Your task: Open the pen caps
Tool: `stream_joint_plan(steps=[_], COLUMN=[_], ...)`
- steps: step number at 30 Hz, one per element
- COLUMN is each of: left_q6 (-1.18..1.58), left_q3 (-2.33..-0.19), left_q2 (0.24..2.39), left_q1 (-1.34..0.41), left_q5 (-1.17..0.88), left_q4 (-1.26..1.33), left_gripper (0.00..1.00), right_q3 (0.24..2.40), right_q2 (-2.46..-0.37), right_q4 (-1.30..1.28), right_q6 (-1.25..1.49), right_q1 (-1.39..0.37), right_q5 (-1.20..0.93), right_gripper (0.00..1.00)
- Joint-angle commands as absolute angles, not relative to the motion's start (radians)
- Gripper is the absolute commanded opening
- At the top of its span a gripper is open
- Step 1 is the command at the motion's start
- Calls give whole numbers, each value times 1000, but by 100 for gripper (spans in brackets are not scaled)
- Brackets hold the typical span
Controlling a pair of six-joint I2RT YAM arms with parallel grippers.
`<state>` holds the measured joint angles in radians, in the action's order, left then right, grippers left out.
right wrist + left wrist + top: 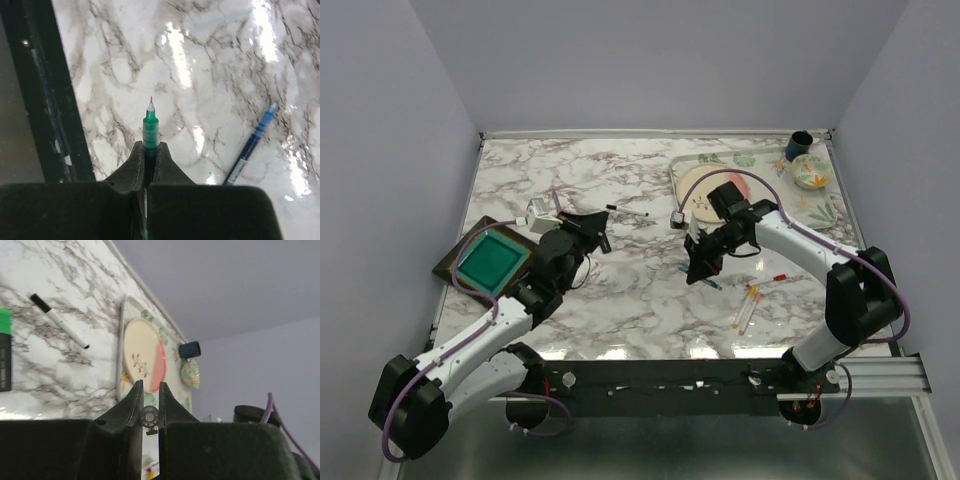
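The right gripper [150, 148] was pinched shut on a slim green plastic pen [150, 125]. Its fine metal tip stood bare and pointed out past the fingertips, with no cap on it. The left gripper [149, 385] stood narrow, nipping a small round grey-ended piece [149, 416] seen end-on; whether that was a cap could not be told.

Below the right gripper lay the glossy white marble-patterned table [210, 75], veined in grey, with a slim blue pen [252, 145] lying slantwise on it, apart from the fingers.

Ahead of the left gripper a white marker with a short black cap [39, 301] lay flat on the marble. A bright green cap [4, 321] sat on a thick black highlighter body at the picture's edge. A cluster of slim pens with small red and yellow caps [750, 303] lay near the right arm.

A rectangular leaf-patterned tray [121, 330] at the far right of the table held a round cream-and-pink plate [142, 355], a small patterned bowl [190, 374] and a dark blue cup [190, 349]. A dark brown square tray [450, 266] at the left held a flat teal square slab [490, 260].
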<state>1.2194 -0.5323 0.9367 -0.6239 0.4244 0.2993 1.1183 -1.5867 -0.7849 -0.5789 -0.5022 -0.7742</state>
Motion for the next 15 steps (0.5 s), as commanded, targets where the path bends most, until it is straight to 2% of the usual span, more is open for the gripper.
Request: stream_joint_plan(steps=[1, 7, 15], left_q6=[1112, 1046, 983], left_q3=[-451, -374, -377], left_q2=[841, 730, 868], left_q1=[-621, -623, -623], left_q5=[348, 293, 267], left_q4=[82, -118, -207], left_gripper=[0, 0, 0], right_q3=[1086, 1091, 1103], right_q2=[-1594, -1644, -1701], right_q4=[-684, -635, -624], right_q6=[-502, -439, -420], right_q1=[-503, -494, -454], right_q5=[-569, -440, -390], right_gripper=[2, 3, 8])
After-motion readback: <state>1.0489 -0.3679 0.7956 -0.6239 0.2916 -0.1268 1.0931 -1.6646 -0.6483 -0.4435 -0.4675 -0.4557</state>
